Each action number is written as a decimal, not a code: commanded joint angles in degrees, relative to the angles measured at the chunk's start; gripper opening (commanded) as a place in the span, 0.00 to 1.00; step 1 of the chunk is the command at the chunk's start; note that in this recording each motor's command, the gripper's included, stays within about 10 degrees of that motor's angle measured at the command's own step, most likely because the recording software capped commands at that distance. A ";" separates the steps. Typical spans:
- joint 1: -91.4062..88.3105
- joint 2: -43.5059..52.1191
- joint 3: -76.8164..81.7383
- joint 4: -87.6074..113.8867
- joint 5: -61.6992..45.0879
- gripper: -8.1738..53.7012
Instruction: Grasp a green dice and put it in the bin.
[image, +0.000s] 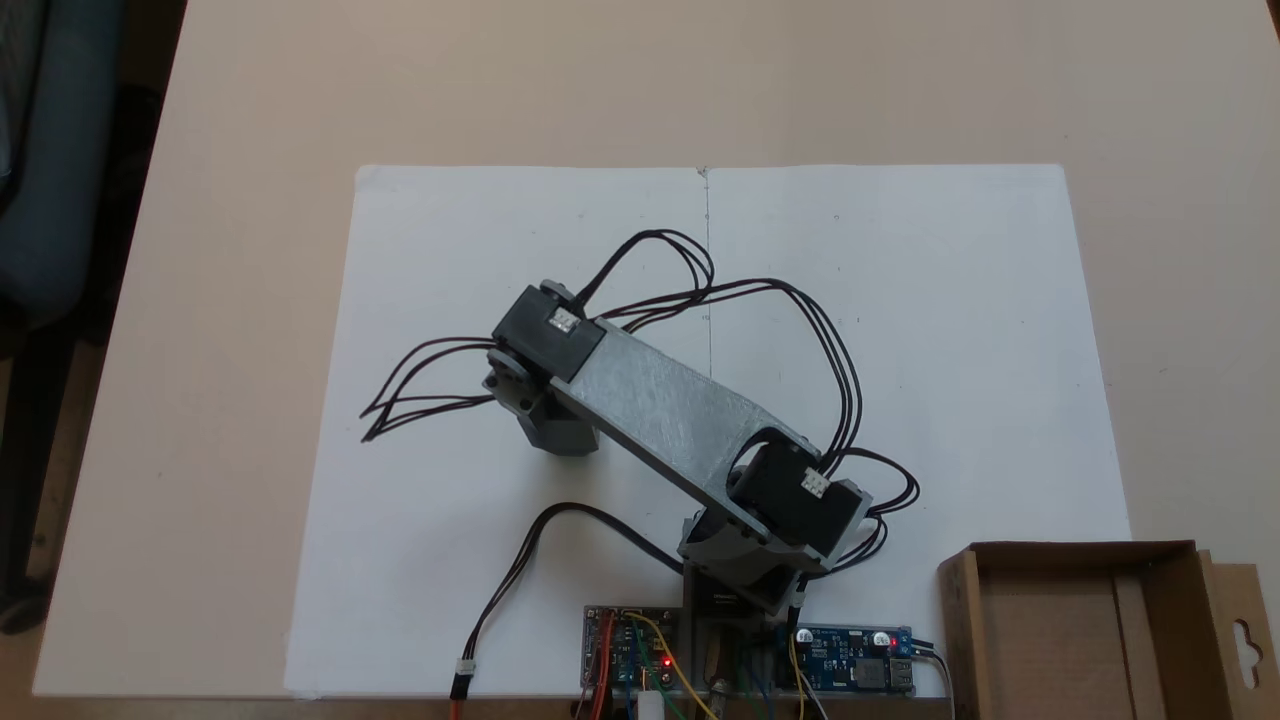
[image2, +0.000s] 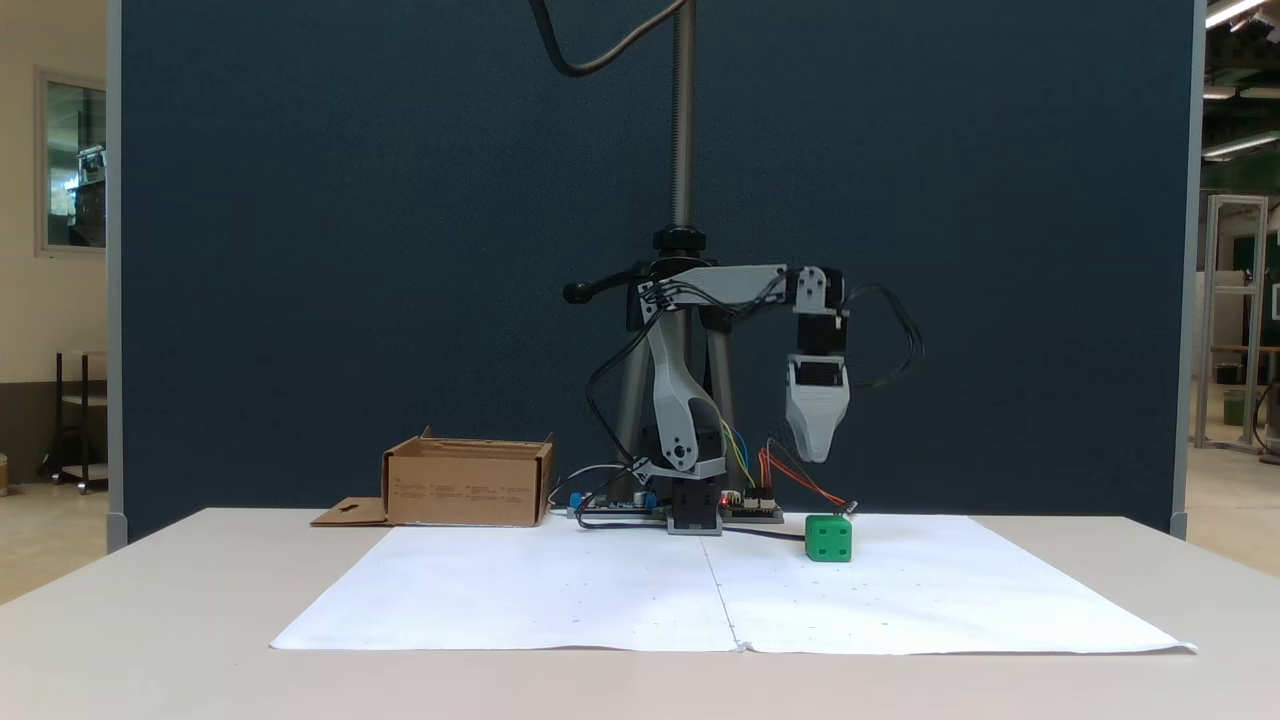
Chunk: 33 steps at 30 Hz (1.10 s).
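Note:
The green dice (image2: 828, 537) sits on the white paper, right of the arm's base in the fixed view from the front, with pips showing on its front face. My gripper (image2: 818, 456) hangs pointing straight down a short way above the dice, slightly to its left, without touching it. Its jaws line up into one tapered grey shape, so I cannot tell whether it is open. From above, the arm's wrist (image: 548, 345) covers the spot below it. The bin (image2: 465, 490), a brown cardboard box, stands left of the base; from above the bin (image: 958, 620) is at the lower right.
A white paper sheet (image: 900, 350) covers the middle of the beige table. Circuit boards (image: 855, 660) and loose black cables (image: 420, 400) lie around the arm's base. A camera stand pole (image2: 683, 120) rises behind the arm, before a dark blue partition.

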<state>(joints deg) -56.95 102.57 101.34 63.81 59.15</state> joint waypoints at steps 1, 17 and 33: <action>-0.62 1.49 -0.26 -2.46 3.78 0.83; -2.55 5.45 12.66 -16.00 3.69 0.83; -2.20 5.01 16.44 -22.68 3.69 0.83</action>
<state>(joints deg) -58.97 106.44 118.04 42.80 59.15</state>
